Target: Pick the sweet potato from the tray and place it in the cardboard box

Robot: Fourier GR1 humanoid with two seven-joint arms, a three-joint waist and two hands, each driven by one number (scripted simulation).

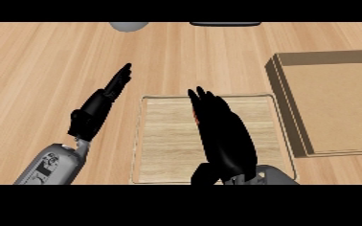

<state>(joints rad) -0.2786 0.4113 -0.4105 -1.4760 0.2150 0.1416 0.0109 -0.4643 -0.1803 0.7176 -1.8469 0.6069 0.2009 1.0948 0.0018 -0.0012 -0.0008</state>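
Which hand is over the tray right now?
The right hand: it reaches across the tray, fingers straight. The left hand is outside the tray's left rim, over the bare counter.

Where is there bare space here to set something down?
Bare counter lies left of the left hand and between the tray and the far edge. The cardboard box looks bare inside. The tray's middle is crowded under the right hand.

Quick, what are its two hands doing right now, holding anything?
Left hand: open, holding nothing.
Right hand: open, fingers straight above the sweet potato on the tray.
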